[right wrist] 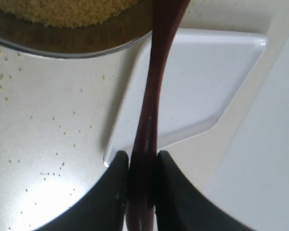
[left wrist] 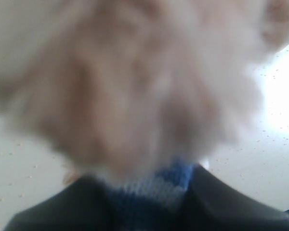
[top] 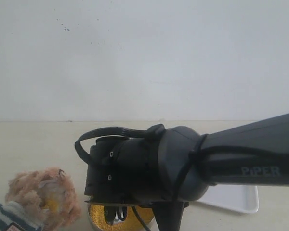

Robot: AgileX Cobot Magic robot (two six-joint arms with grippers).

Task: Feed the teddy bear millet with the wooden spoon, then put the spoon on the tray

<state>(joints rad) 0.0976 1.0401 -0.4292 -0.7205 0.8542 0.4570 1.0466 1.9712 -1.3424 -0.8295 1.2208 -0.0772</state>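
While the right gripper [right wrist: 141, 158] clamps the wooden spoon [right wrist: 153, 96] — jaws closed — it overhangs the tray [right wrist: 207, 72].

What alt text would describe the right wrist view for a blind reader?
The right gripper clamps the handle of a dark wooden spoon, which reaches toward a metal bowl of yellow millet. A white tray lies beneath; grains dot the table.

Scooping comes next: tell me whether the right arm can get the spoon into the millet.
Probably yes. The right claw grips the wooden spoon, whose handle reaches the bowl rim beside the millet; nothing blocks it.
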